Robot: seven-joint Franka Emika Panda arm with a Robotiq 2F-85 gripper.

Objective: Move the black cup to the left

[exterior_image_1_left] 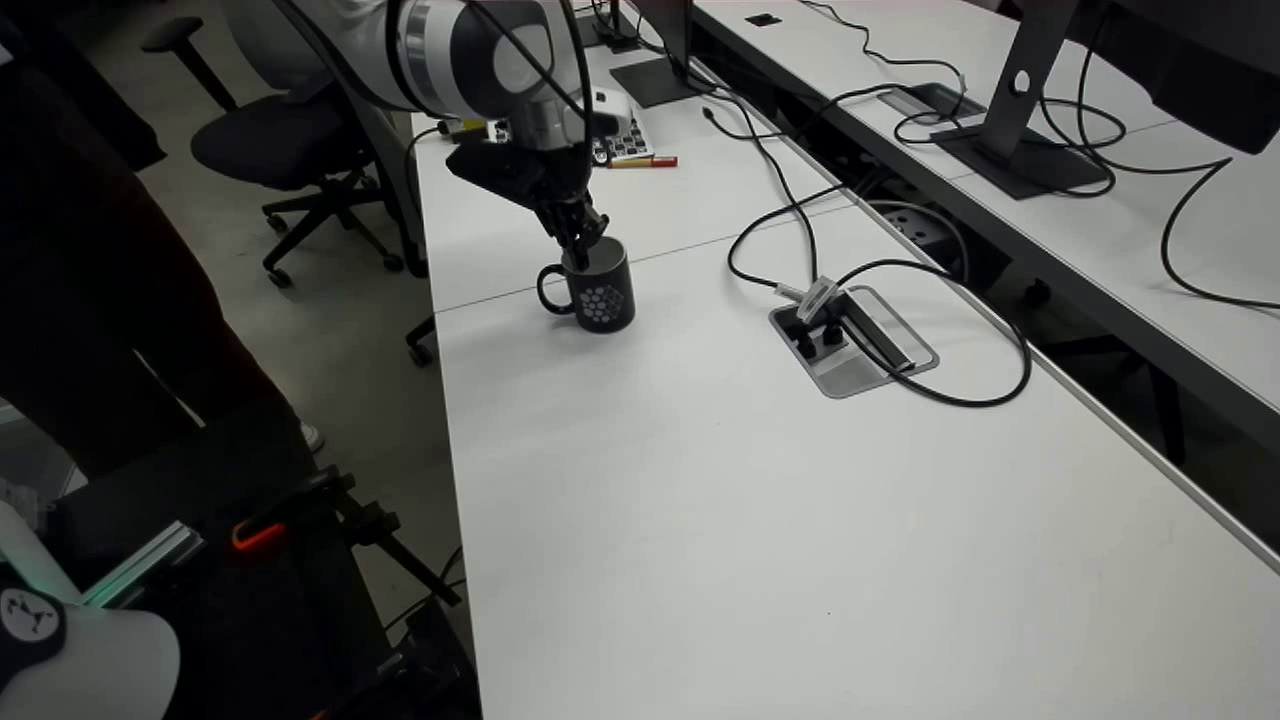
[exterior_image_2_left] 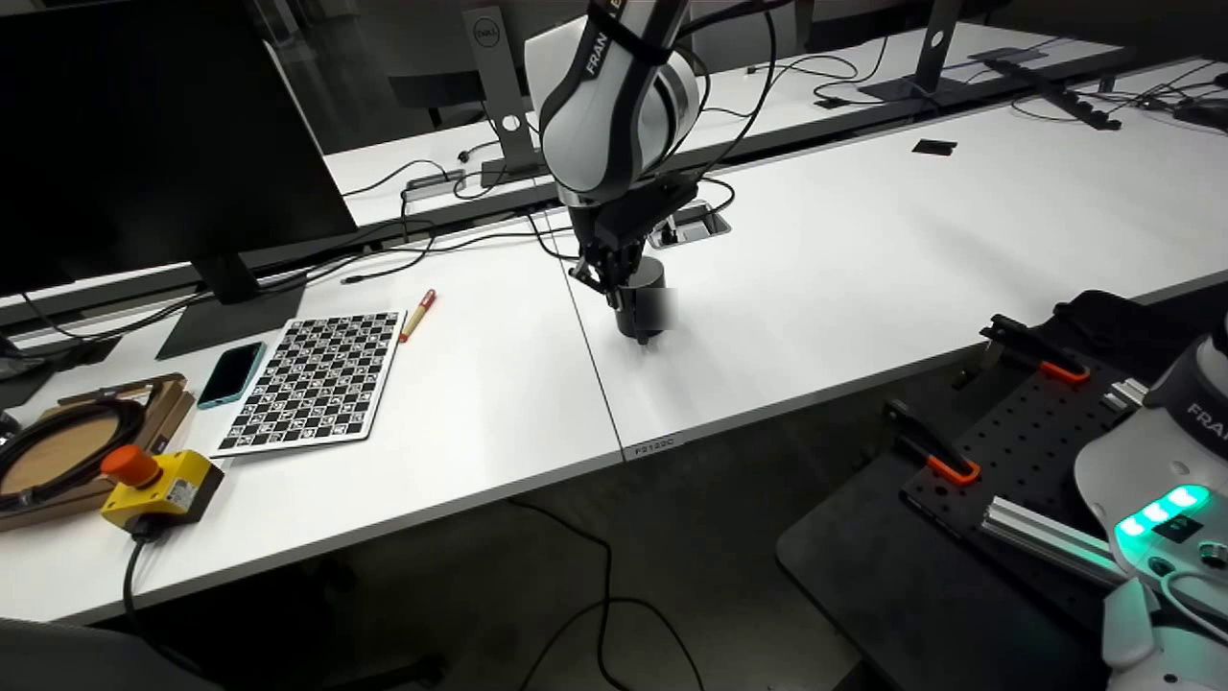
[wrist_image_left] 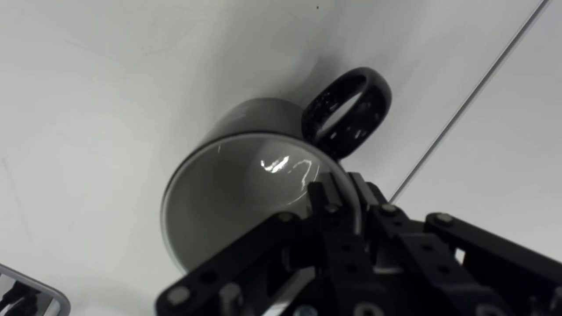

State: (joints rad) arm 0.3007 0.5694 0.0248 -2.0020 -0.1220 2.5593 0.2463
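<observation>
One glossy black ceramic mug (exterior_image_1_left: 607, 305), cylindrical, with a loop handle (exterior_image_1_left: 541, 290) and a pale dotted mark, is upright beside the thin seam (exterior_image_1_left: 690, 246) of a flat white surface (exterior_image_1_left: 700, 500) in an exterior view; whether its base touches I cannot tell. A black two-finger tool (exterior_image_1_left: 578, 258) reaches down to its rim, and a flat black-and-silver cable box (exterior_image_1_left: 845, 378) lies well apart. In an exterior view, a black-and-white checkered board (exterior_image_2_left: 317, 379), a red-and-tan marker (exterior_image_2_left: 417, 317) and a yellow box (exterior_image_2_left: 163, 491) lie across the seam from the mug. In the wrist view the tool is nearly closed, one finger (wrist_image_left: 317, 195) inside the mug, one outside, the mug's wall pinched between them just beside the handle.
</observation>
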